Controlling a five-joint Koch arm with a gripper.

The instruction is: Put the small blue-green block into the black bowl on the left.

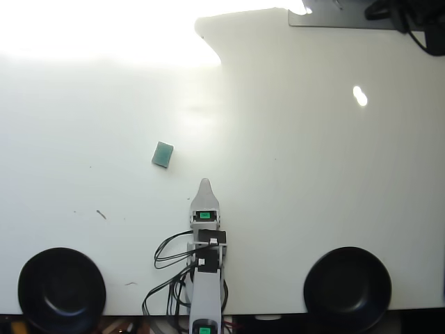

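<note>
overhead view: we look straight down on a white table (313, 174), strongly overexposed along its top left, with a small glare spot toward the upper right. the arm (206, 278) enters from the bottom edge near the middle and reaches up the picture; black cables (167, 261) loop out from its left side, and two small green lights show on its body. the gripper (204, 185) ends in a single pale pointed tip. we see only that one tip from above, so we cannot tell whether the fingers are spread or pressed together; nothing is seen held between them. the small blue-green block (163, 154) lies flat on the table, slightly turned, up and to the left of the gripper tip, near it but apart from it, with bare table between the two. the black bowl (62, 289) sits at the bottom left corner of this view, well apart from the block, and its glossy inside appears empty. a twin black bowl (347, 287) sits at the bottom right, about level with the first, the arm standing between them. a few small dark specks mark the table left of the arm. dark equipment (403, 17), cut off by the frame, occupies the top right corner.
</note>
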